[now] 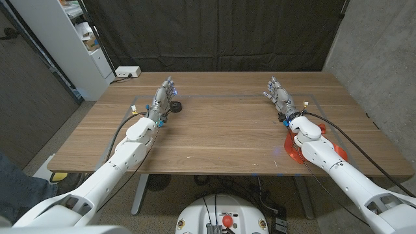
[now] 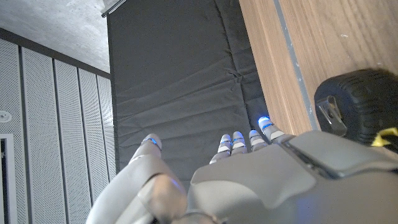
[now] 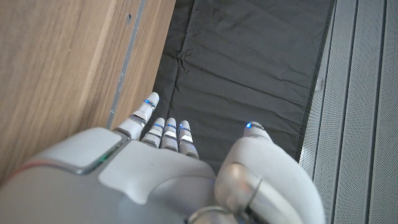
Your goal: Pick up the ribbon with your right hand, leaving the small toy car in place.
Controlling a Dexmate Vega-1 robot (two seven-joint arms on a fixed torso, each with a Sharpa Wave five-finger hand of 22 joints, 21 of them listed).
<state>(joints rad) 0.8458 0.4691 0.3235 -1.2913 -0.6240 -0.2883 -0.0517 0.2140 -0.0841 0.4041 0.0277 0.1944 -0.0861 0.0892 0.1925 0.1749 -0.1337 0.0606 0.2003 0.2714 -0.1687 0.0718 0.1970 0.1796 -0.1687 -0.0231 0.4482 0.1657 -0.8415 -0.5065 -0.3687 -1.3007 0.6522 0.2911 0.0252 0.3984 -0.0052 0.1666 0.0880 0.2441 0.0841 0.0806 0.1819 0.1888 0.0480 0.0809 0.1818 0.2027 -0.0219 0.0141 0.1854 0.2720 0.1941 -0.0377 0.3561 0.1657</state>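
Lying under the right forearm — the ribbon — nearer the robot than the empty, spread right hand.

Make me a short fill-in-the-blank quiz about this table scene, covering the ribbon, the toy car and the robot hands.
1. The red-orange ribbon lies partly under the robot's ____ forearm.
2. The small black toy car sits on the robot's ____ side of the wooden table.
3. The right robot hand holds ____.

Missing words: right; left; nothing.
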